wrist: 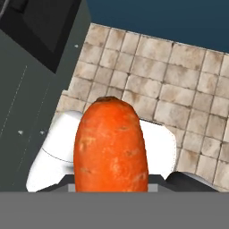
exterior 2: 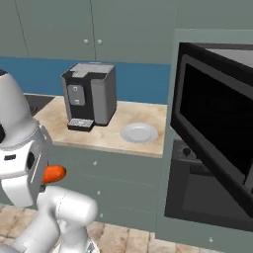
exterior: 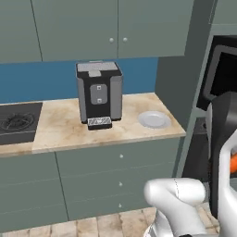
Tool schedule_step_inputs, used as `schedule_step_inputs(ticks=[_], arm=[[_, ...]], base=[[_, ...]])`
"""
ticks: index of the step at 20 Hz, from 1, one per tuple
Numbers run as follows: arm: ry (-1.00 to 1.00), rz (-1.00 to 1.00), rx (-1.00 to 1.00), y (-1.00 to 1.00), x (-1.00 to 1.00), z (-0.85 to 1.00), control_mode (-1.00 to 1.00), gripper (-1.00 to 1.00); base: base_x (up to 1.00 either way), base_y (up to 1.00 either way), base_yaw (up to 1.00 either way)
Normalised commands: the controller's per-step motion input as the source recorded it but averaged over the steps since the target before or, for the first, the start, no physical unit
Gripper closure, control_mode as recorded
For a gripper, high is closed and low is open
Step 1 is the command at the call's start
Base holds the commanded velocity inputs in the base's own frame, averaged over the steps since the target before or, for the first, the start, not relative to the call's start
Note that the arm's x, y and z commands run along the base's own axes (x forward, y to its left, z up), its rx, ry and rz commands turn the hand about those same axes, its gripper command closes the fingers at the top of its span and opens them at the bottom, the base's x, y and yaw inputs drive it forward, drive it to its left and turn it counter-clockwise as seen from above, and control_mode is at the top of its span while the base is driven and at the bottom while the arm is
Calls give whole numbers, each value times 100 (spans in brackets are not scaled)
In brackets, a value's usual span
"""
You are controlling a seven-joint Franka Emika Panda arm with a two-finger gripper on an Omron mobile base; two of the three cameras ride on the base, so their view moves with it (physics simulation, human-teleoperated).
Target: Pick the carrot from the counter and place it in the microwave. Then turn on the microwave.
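Orange and close, the carrot (wrist: 111,145) rises from the bottom edge of the hand view toward twelve o'clock, its blunt end uppermost, with tan floor tiles (wrist: 179,80) behind it. The gripper's jaws are closed on the carrot's lower end, though the fingertips themselves are hidden behind it. In the right base view the carrot (exterior 2: 53,174) pokes out toward three o'clock from the white arm (exterior 2: 20,148), low in the picture and below counter level. In the left base view just a sliver of orange (exterior: 234,162) shows at the right edge, at about three o'clock.

Grey-green cabinets (exterior: 92,28) span the top of the left base view over a blue wall strip (exterior: 37,81). At three o'clock in the right base view stands the microwave (exterior 2: 232,64), a black box built into a tall grey-green unit, with its dark window door (exterior 2: 207,128) swung open toward the camera. Below it sits a black oven (exterior 2: 202,197). The beige stone counter (exterior: 60,129) runs across the middle of the left base view above drawer fronts (exterior: 120,180). A black stovetop (exterior: 16,122) lies at nine o'clock. A grey and black coffee machine (exterior: 99,95) stands upright on the counter near the centre. A round grey plate (exterior: 154,119) lies just beside it, at about four o'clock from the machine, near the counter's right end.
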Motion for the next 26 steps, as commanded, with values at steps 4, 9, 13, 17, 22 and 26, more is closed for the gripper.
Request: schedule_step_inputs(ticks=[4, 9, 13, 17, 22, 26], arm=[[0, 0, 0, 0, 0, 0, 100, 100], [0, 0, 0, 0, 0, 0, 100, 100], [0, 0, 0, 0, 0, 0, 100, 100], [0, 0, 0, 0, 0, 0, 100, 100], [0, 0, 0, 0, 0, 0, 100, 100], [0, 0, 0, 0, 0, 0, 100, 100]], base=[[-86, -1, 0], [-70, -21, 0], [-47, -44, 0], [-1, -66, 0], [0, -76, 0], [0, -76, 0]])
